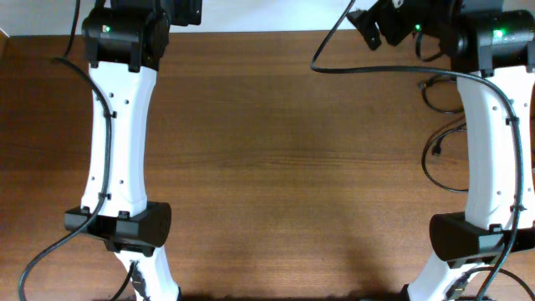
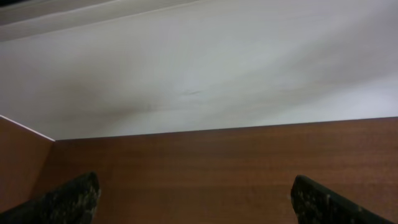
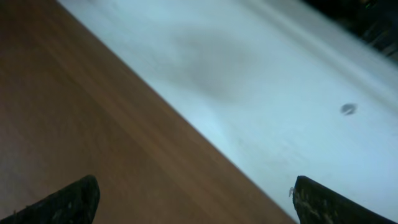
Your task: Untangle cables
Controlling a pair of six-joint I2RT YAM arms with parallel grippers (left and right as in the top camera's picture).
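Observation:
The cables point(image 1: 428, 165) are thin black cords lying at the right side of the wooden table, partly hidden behind my right arm. A small plug point(image 1: 437, 151) shows at one end, and another loop point(image 1: 429, 92) lies farther back. My right gripper point(image 1: 365, 22) is at the table's far edge, left of the cables and apart from them. In the right wrist view it point(image 3: 196, 190) is open and empty, over the wood and a white wall. My left gripper point(image 1: 185, 10) is at the far left edge. In the left wrist view it point(image 2: 193, 190) is open and empty. No cable shows in either wrist view.
A thicker black robot wire point(image 1: 334, 68) arcs from the far edge across to my right arm. The white left arm point(image 1: 117, 125) and right arm point(image 1: 489, 142) stretch from front to back along each side. A white wall point(image 2: 199, 68) stands behind the table's far edge.

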